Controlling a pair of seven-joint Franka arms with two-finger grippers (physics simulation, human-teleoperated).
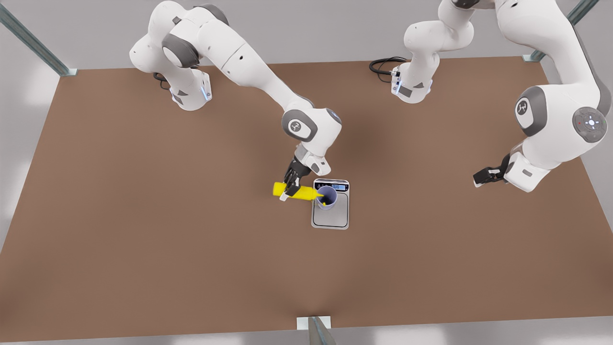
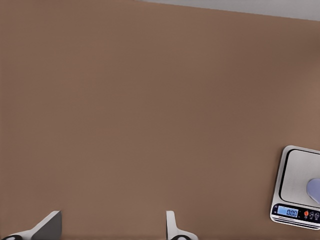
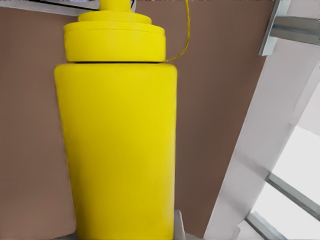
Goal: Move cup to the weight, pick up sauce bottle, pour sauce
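Observation:
The lavender-blue cup [image 1: 327,195] stands on the silver weight [image 1: 330,218] near the table's middle. My right gripper [image 1: 290,188] is shut on the yellow sauce bottle [image 1: 296,191], which lies tipped on its side with its nozzle over the cup's rim. Some yellow shows inside the cup. The right wrist view has the sauce bottle [image 3: 117,145] close up, with a thin yellow thread beside its cap. At the front view's right, my left gripper [image 1: 480,179] waits above the table. Its fingers [image 2: 47,227] stand open and empty, with the weight [image 2: 300,180] and the cup's edge [image 2: 315,189] farther off.
A black cable [image 1: 383,64] lies by the arm base at the back. Metal frame posts [image 1: 33,40] stand at the table's back corners, and a bracket [image 1: 313,323] sits at the front edge. Bare brown table [image 1: 143,230] surrounds the weight.

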